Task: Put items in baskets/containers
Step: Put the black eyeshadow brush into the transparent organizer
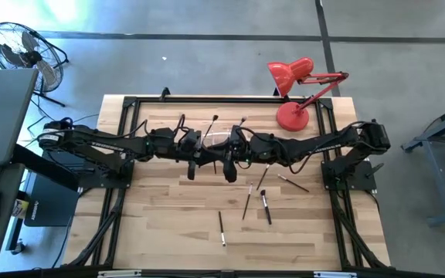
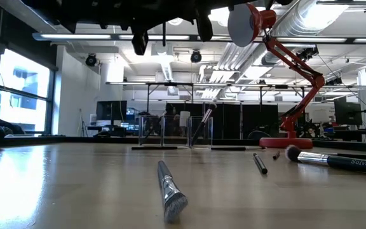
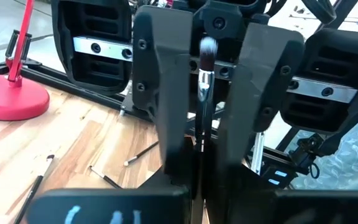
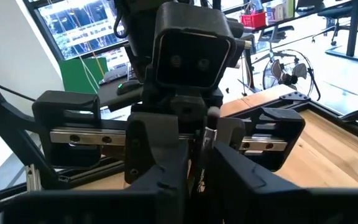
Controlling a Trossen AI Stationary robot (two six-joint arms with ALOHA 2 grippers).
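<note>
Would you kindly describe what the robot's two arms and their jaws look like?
Both the left arm and the right arm are matte black, jointed and slender, with dark cables along them. Each ends in flat, broad black jaws riding on a silvery rail with dark bolt heads. The left gripper shows this closest.

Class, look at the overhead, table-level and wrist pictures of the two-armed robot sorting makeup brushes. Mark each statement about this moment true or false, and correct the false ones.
1. The left end effector is shut on a makeup brush. True.
2. The red desk lamp stands at the table's near left corner. False: it stands at the far right.
3. Several brushes lie loose on the table in front of the arms. True.
4. The two arms are parked far apart at opposite table edges. False: the left one and the right end effector meet over the middle, facing each other.
5. The clear holder is empty. False: a brush leans in it.
</note>
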